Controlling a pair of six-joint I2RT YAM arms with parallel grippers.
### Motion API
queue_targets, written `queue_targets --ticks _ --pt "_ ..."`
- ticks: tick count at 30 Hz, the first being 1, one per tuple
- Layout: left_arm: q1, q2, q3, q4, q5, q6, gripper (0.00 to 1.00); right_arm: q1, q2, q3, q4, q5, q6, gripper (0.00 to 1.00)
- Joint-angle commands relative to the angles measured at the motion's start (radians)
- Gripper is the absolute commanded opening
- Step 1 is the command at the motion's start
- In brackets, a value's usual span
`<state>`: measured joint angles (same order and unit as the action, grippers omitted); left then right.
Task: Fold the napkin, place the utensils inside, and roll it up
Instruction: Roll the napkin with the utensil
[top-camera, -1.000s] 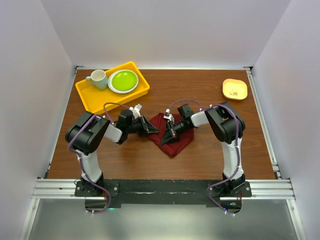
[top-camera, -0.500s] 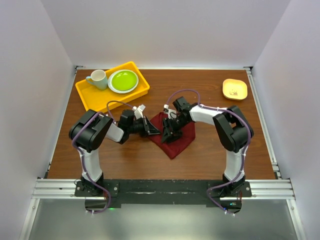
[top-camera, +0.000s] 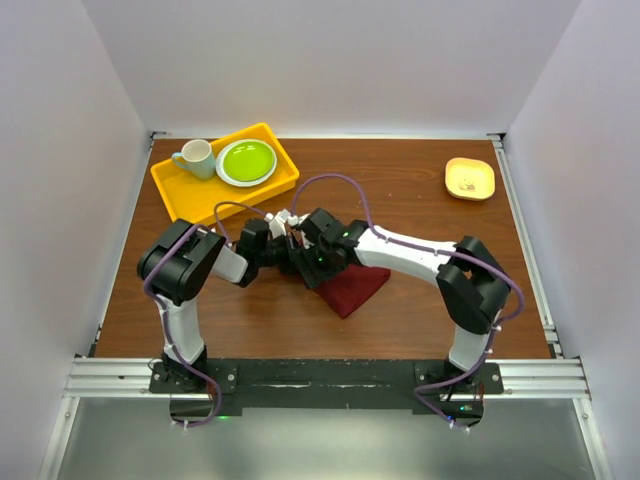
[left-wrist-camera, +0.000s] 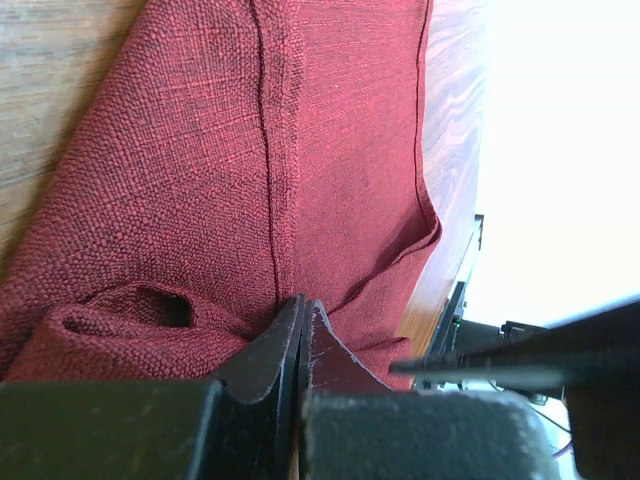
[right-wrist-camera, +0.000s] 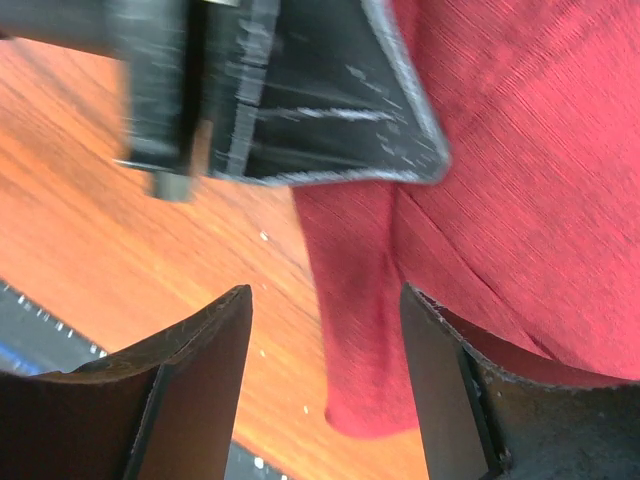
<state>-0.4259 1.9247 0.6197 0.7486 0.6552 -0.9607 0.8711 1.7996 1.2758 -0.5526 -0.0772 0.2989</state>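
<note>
I read the napkin (top-camera: 358, 287) as lying folded near the middle of the tabletop (top-camera: 410, 190), in front of both arm bases, with one corner pointing toward the near edge. The left arm (top-camera: 185, 265) reaches in from the left. Its jaws are fully closed, and in the left wrist view the fingertips (left-wrist-camera: 268, 350) meet on a gathered ridge of the maroon cloth, so I take them to be pinching the napkin at its left edge. A stitched hem line runs away from that point across the flat cloth. The right arm (top-camera: 420, 255) stretches low across the napkin, and its wrist sits just beside the left wrist. The right jaws stand open with nothing between them. In the right wrist view the two fingers (right-wrist-camera: 190, 380) sit on either side of a narrow folded strip at the cloth's edge without touching it, and bare wood shows to one side. The same view shows the closed tip of the left finger (right-wrist-camera: 300, 90) directly above that strip. At the far left of the tabletop a yellow tray (top-camera: 175, 195) carries a green plate (top-camera: 246, 161) and a pale mug (top-camera: 196, 158). At the far right, well apart from the arms, sits a small yellow dish (top-camera: 469, 178).
</note>
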Motion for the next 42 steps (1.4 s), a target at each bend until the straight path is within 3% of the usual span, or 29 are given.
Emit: queue_targets --ticks 1,7,14,28,31,32,35,36,39,42 --pt "0.006 0.053 -0.023 -0.204 -0.091 0.048 0.00 0.083 0.043 0.072 0.062 0.196 0.014 0.65" --pt "0.006 0.056 -0.028 -0.218 -0.085 0.030 0.00 0.166 0.135 0.115 0.042 0.385 0.003 0.64" --pt "0.006 0.040 -0.049 -0.229 -0.083 0.031 0.00 0.180 0.152 0.060 0.046 0.514 0.054 0.61" --pt "0.007 0.051 -0.060 -0.201 -0.059 0.001 0.00 0.180 0.205 -0.036 0.102 0.491 0.049 0.56" --pt "0.007 0.042 -0.064 -0.193 -0.046 -0.012 0.00 0.167 0.236 -0.059 0.108 0.458 0.074 0.41" --pt "0.007 0.036 -0.069 -0.190 -0.043 -0.013 0.00 0.163 0.236 -0.072 0.124 0.447 0.094 0.30" --pt "0.013 -0.006 -0.068 -0.204 -0.037 -0.013 0.00 0.140 0.230 -0.136 0.172 0.389 0.121 0.18" --pt "0.021 -0.038 -0.061 -0.242 -0.040 0.002 0.00 0.131 0.219 -0.170 0.190 0.369 0.123 0.10" --pt "0.039 -0.122 -0.020 -0.342 -0.054 0.043 0.06 0.096 0.193 -0.232 0.267 0.253 0.115 0.01" --pt "0.064 -0.216 0.046 -0.449 -0.071 0.075 0.18 0.048 0.147 -0.269 0.316 0.131 0.108 0.00"
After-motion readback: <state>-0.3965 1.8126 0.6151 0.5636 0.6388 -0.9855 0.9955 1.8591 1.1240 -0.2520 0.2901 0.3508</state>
